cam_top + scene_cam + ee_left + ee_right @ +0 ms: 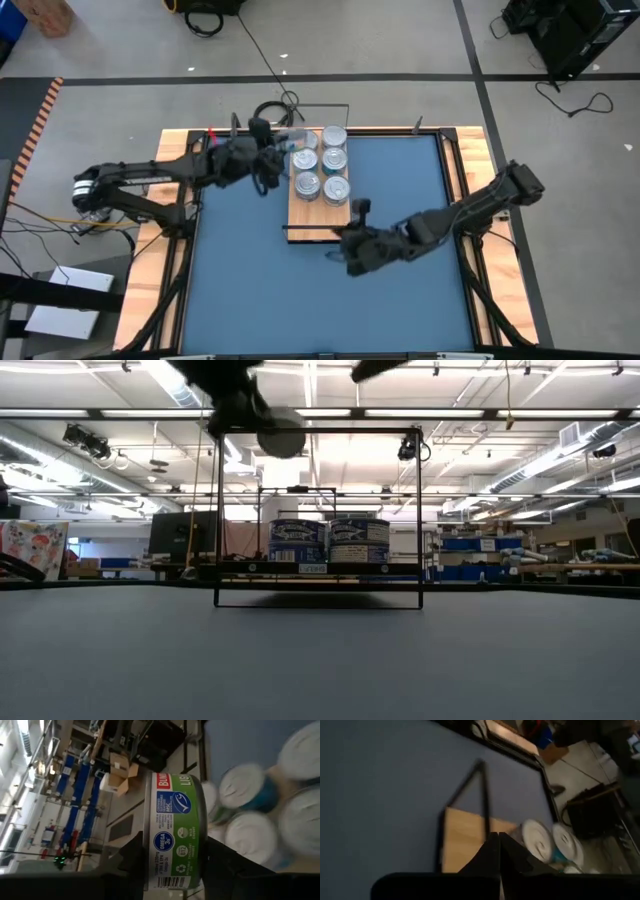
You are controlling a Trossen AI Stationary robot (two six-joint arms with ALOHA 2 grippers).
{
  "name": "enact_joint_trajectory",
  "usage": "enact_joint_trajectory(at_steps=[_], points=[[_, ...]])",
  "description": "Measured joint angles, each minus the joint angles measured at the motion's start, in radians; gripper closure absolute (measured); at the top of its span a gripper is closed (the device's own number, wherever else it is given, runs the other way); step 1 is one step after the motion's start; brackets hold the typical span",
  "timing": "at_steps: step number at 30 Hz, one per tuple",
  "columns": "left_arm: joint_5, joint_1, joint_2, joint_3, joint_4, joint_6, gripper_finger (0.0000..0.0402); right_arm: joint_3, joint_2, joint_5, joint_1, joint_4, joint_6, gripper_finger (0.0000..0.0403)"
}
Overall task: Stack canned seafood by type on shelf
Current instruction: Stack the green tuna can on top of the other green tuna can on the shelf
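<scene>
R hand (352, 243) is well above the blue worktop (240, 290), just off the near end of the shelf (300, 215), fingers pinched fully together w/ nothing between them. It's moving; best kept clear of the frame.

Shelf's near part is bare wood; further along, six tins (321, 163) stand on it in two rows, silver tops up, some w/ teal sides.

L hand (278, 152) is at the far end, beside the far-left corner of that group, gripping a green-label tin (175, 832) across its flat faces, so the tin rides on edge. It isn't on the shelf yet.

Step in hand, as I read it: placing this tin w/ its own kind. To do it well: turn wrist until tin is flat, line it up square over a matching tin or free spot, lower slow, release only once it's seated. Don't nudge neighbours; they're close-packed.
</scene>
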Motion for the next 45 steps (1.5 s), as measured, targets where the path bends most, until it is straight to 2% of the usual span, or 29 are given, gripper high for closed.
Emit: enact_joint_trajectory(at_steps=[3,6,12,20,26,36,45], points=[[0.066,0.107,0.029,-0.041,0.086,0.074,0.0253,-0.07,-0.068,-0.008,-0.044,0.01,0.0,0.04],[0.175,0.19,0.064,-0.065,0.168,0.102,0.0253,-0.144,-0.133,-0.017,-0.08,0.054,-0.008,0.0401],[0.251,0.268,0.194,-0.072,0.268,0.138,0.0253,-0.273,-0.24,-0.054,-0.129,0.145,-0.015,0.0402],[0.27,0.329,0.369,-0.071,0.435,0.192,0.0253,-0.39,-0.31,-0.061,-0.157,0.218,-0.002,0.0402],[0.279,0.345,0.448,-0.072,0.445,0.207,0.0253,-0.425,-0.317,-0.061,-0.159,0.225,0.025,0.0402],[0.267,0.361,0.496,-0.071,0.442,0.22,0.0253,-0.426,-0.317,-0.063,-0.159,0.229,0.045,0.0403],[0.247,0.361,0.503,-0.071,0.398,0.237,0.0215,-0.425,-0.317,-0.079,-0.158,0.235,0.045,0.0403]])
